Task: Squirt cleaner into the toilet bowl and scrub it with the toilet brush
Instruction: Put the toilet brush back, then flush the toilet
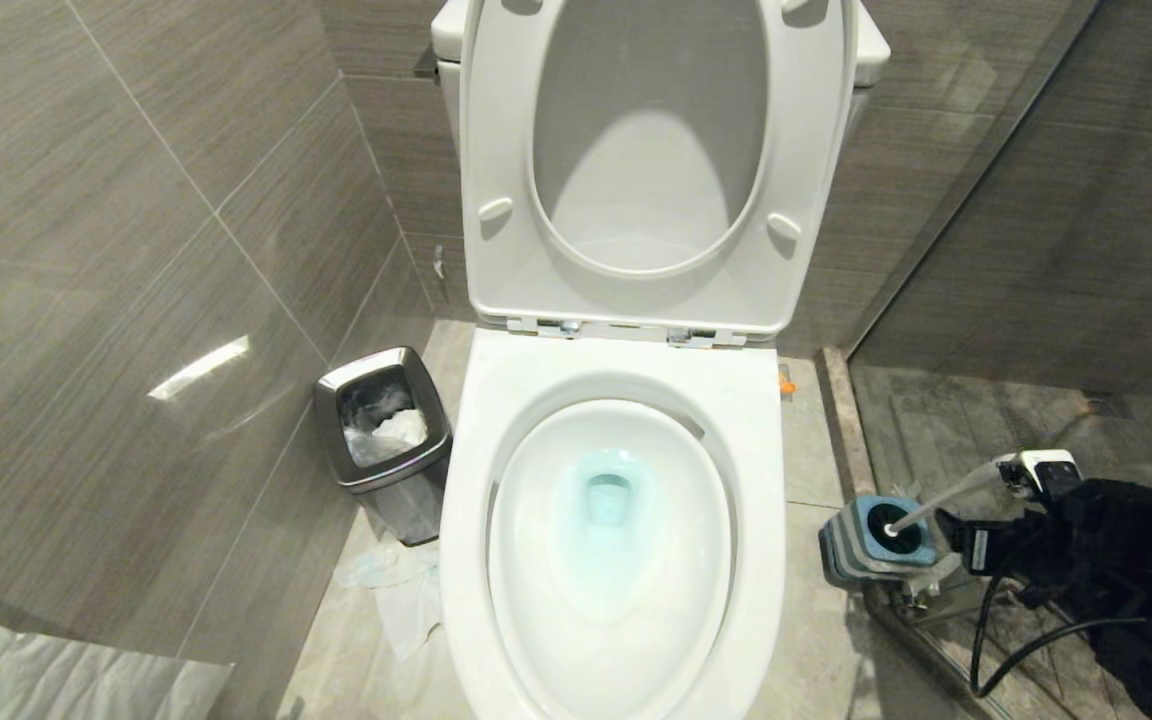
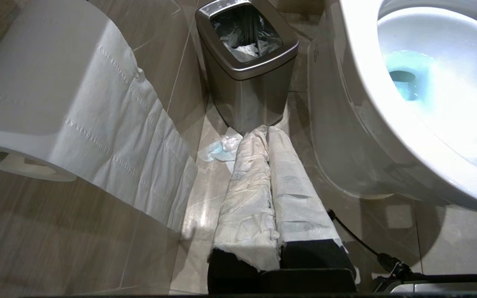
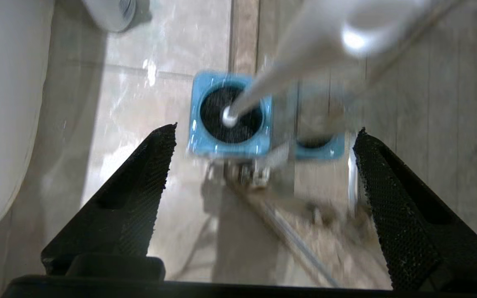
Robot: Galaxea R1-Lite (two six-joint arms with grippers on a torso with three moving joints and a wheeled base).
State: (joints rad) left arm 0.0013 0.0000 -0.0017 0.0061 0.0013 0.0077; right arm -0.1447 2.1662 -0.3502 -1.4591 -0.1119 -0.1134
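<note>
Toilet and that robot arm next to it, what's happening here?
A robot is cleaning the toilet bowl, whose seat and lid are up. Teal-blue cleaner sits in the bottom of the basin. The toilet brush stands in its blue holder on the floor beside the toilet, handle leaning. The right gripper hangs above it with jaws wide open, holding nothing. The left gripper, fingers wrapped in white, is shut and idle on the other side, near the steel waste bin.

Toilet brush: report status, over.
Right gripper open above the holder. Toilet brush docked, unheld. Left gripper shut, parked beside bin. Nothing blocking.
</note>
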